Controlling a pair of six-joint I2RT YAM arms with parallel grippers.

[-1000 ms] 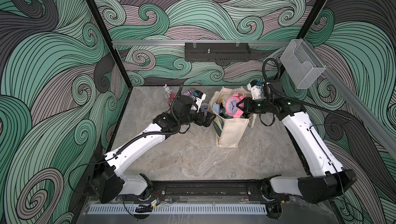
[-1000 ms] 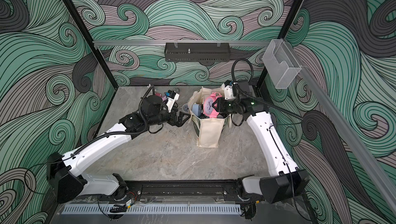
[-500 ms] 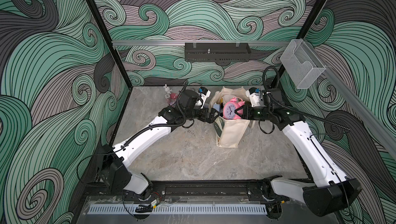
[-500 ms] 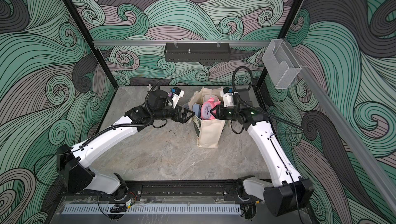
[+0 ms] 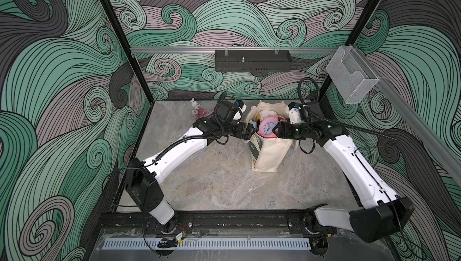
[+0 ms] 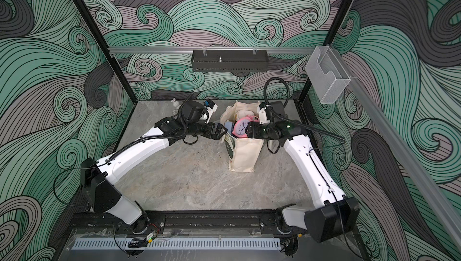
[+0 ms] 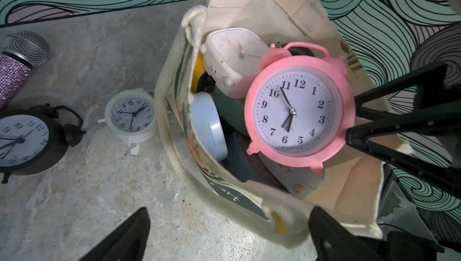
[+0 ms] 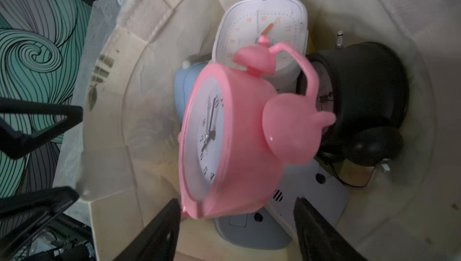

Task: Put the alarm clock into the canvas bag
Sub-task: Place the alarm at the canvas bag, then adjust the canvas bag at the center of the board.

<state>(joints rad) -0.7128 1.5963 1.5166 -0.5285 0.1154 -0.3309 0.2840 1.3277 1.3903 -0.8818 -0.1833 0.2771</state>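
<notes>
The pink twin-bell alarm clock sits tilted in the mouth of the cream canvas bag, on top of other clocks. My right gripper is open at the clock's lower edge. One finger is close to the pink rim and the other is close to the clock too. My left gripper is wide open at the bag's near rim, and the strap end lies between its fingers.
Inside the bag lie a white square clock, a blue clock and a black clock. On the floor left of the bag are a small white clock, a black clock, a microphone and a bunny figurine.
My right gripper carried the pink clock lower into the bag's mouth and its jaws have opened. My left arm has reached right to the bag's rim.
</notes>
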